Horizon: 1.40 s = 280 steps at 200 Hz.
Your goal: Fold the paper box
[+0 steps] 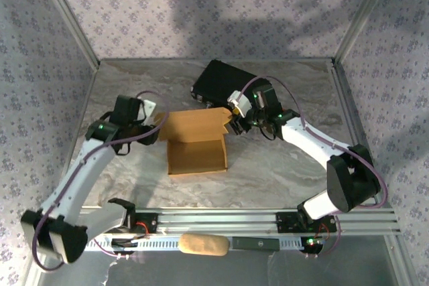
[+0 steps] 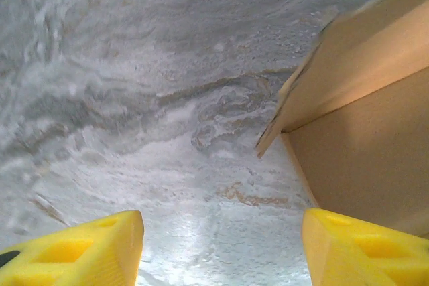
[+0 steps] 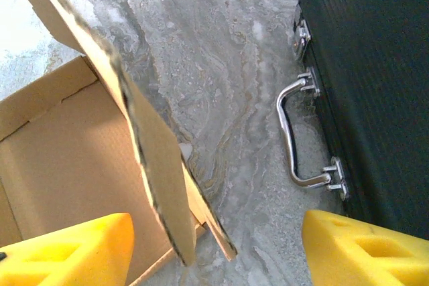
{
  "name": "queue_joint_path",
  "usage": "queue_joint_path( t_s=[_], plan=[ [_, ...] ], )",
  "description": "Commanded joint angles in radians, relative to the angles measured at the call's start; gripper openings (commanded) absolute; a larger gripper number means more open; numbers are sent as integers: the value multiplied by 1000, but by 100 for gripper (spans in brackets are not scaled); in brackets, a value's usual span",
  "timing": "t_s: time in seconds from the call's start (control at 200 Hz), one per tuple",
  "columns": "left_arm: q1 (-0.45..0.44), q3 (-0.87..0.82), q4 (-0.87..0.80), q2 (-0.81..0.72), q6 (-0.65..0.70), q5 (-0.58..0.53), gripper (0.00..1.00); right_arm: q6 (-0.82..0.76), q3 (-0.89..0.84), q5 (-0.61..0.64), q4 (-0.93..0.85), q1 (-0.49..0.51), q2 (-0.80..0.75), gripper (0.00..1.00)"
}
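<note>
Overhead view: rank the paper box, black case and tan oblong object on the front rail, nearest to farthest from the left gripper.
1. paper box, just right of the left gripper.
2. black case, farther back, to the right.
3. tan oblong object, at the near rail.

1. The table (image 1: 127, 82) lies bare at upper left and lower right of the top view.
2. The paper box (image 1: 196, 144) blocks the centre, with the black case (image 1: 221, 84) just behind it.
</note>
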Motion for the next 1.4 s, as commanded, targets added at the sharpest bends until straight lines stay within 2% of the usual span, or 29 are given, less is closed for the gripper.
queue_joint_path(
  t_s=[0.0,0.3,0.55,0.75,0.984,1.144,1.394],
  plan=[
    [45,-81,219,-79,-103,147,63,26,-30,-22,30,1,-16,68],
    [70,-158,335,-3,-60,217,61,35,-33,-12,54,3,5,66],
    [84,-168,376,77,-80,254,56,43,-36,2,69,8,26,64],
    [79,-182,391,98,-107,284,43,44,-30,18,62,21,34,60],
    [42,-194,393,115,-129,251,31,47,-37,69,48,55,26,57],
    [26,-211,406,123,-152,237,27,57,-48,100,65,69,30,53],
    [4,-219,423,123,-196,205,20,85,-48,137,70,90,37,37]
  ],
)
